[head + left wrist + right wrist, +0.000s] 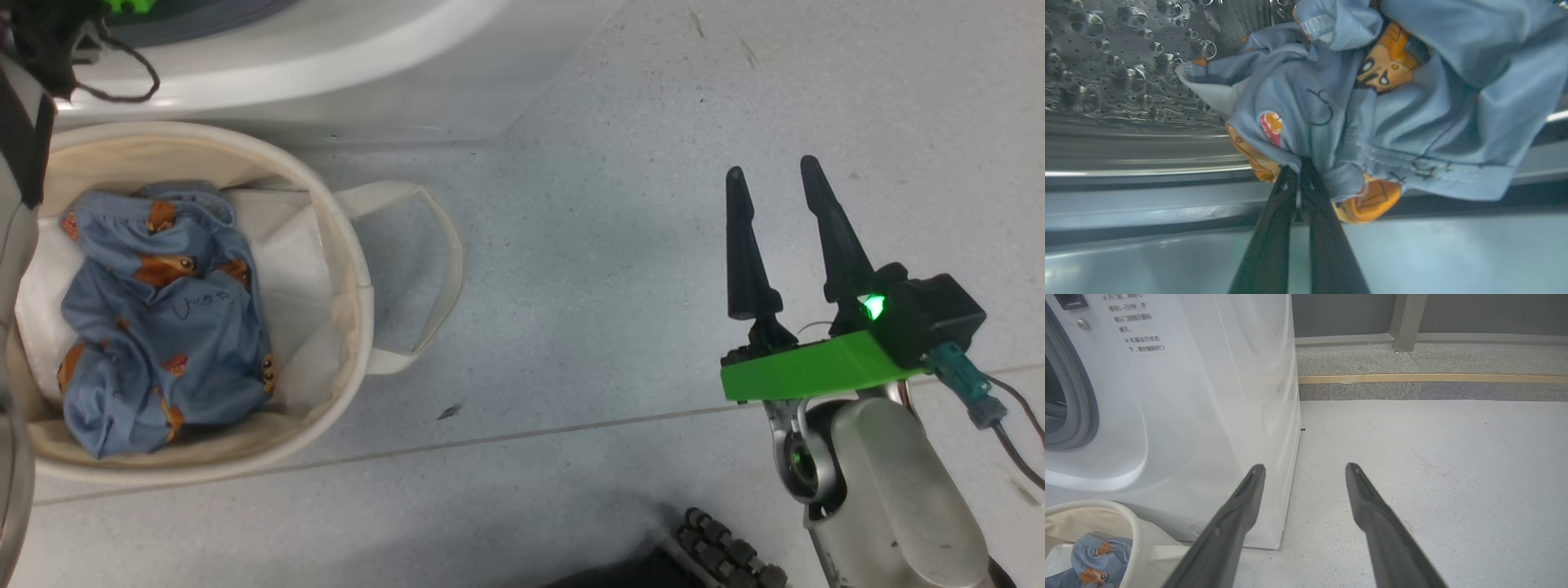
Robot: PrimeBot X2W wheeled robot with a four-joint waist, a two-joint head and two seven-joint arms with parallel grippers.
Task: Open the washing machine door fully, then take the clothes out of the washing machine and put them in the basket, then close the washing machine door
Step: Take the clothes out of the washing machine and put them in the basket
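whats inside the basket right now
A crumpled heap of blue bear-print clothes lies in the basket on a white sheet. The bottom is covered, so anything beneath can't be seen.

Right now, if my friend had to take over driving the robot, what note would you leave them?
Pincers: the left pincer is shut on a blue bear cloth at the mouth of the drum. The right pincer is open, holding nothing, above the floor beside the washer.
Things: the basket sits in front of the washer with blue bear clothes in it.
Done: the door must be open, and some clothes are moved.
Left: pull this piece out, drop it in the basket, check the drum for more, shut the door.
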